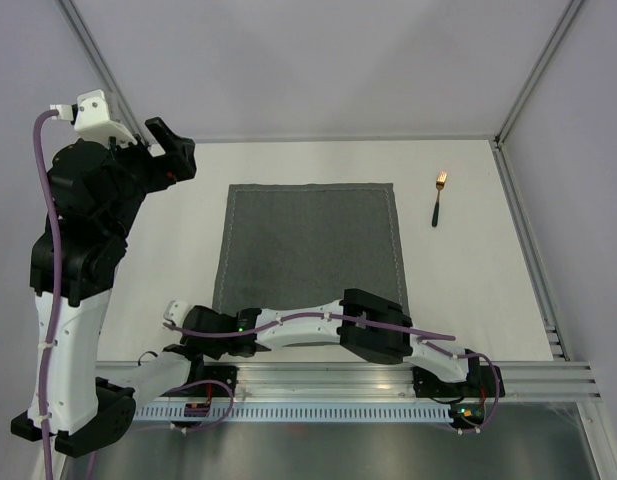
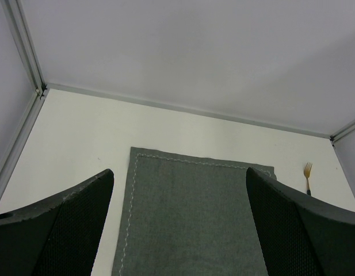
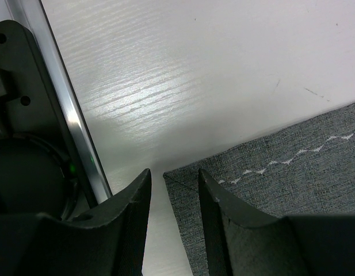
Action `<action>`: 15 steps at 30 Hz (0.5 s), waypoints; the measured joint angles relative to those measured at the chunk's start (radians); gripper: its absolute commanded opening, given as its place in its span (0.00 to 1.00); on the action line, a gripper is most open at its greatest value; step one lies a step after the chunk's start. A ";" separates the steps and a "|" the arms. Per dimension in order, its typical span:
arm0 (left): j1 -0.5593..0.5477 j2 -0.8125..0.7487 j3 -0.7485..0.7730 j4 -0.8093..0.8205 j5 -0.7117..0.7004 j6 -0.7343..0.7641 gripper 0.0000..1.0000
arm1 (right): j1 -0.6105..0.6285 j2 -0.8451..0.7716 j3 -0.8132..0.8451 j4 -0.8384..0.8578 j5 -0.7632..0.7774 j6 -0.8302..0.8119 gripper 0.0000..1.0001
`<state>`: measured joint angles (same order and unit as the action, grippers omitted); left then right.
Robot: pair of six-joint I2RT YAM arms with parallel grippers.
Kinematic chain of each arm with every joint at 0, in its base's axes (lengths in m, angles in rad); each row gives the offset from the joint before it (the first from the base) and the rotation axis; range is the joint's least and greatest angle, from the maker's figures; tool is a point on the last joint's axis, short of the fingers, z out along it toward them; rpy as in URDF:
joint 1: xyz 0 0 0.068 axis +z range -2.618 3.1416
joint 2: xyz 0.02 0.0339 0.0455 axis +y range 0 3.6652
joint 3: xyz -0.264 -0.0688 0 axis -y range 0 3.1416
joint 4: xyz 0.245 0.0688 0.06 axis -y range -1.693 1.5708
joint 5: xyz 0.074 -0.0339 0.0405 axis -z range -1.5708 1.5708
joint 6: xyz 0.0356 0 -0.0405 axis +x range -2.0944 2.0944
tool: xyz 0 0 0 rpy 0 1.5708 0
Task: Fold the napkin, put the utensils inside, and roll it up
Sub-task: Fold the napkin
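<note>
The dark grey napkin [image 1: 308, 240] lies flat and unfolded in the middle of the white table. It also shows in the left wrist view [image 2: 189, 218]. The gold-headed fork [image 1: 439, 197] lies to the right of the napkin's far right corner, apart from it, and is small in the left wrist view [image 2: 308, 175]. My right gripper [image 1: 174, 313] reaches across to the napkin's near left corner. In the right wrist view the right gripper [image 3: 174, 172] is low and slightly open, with the corner of the napkin [image 3: 281, 190] between the fingertips. My left gripper [image 1: 168, 145] is raised at the far left, wide open and empty [image 2: 180, 171].
An aluminium rail [image 1: 388, 375] runs along the table's near edge and passes close to the right gripper in its wrist view [image 3: 56, 86]. Metal frame posts [image 1: 528, 230] and white walls bound the table at the sides and back.
</note>
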<state>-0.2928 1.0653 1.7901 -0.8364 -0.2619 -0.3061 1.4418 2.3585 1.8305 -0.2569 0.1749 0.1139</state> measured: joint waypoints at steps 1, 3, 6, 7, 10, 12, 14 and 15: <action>0.000 0.000 -0.002 0.000 0.000 0.000 1.00 | -0.001 0.001 -0.002 0.003 0.000 0.003 0.45; 0.000 0.000 -0.002 0.000 0.000 0.000 1.00 | -0.003 0.004 -0.008 0.008 -0.002 0.009 0.44; 0.000 0.000 -0.003 0.000 0.000 0.000 1.00 | -0.011 0.005 -0.010 0.015 -0.008 0.015 0.43; 0.000 0.000 -0.003 0.000 0.000 0.000 1.00 | -0.013 0.005 -0.010 0.017 -0.011 0.016 0.43; 0.000 0.000 -0.003 0.000 0.000 0.000 1.00 | -0.018 0.005 -0.011 0.019 -0.019 0.018 0.43; 0.000 0.000 -0.003 0.000 -0.001 0.000 1.00 | -0.019 0.005 -0.011 0.022 -0.021 0.018 0.40; 0.000 0.000 -0.003 0.000 -0.001 0.000 1.00 | -0.021 0.005 -0.013 0.025 -0.021 0.017 0.32; 0.000 0.000 -0.003 0.000 -0.001 0.000 1.00 | -0.022 0.005 -0.015 0.027 -0.019 0.018 0.29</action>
<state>-0.2928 1.0649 1.7866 -0.8368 -0.2630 -0.3058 1.4197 2.3631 1.8153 -0.2298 0.1555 0.1314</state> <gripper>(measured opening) 0.994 0.344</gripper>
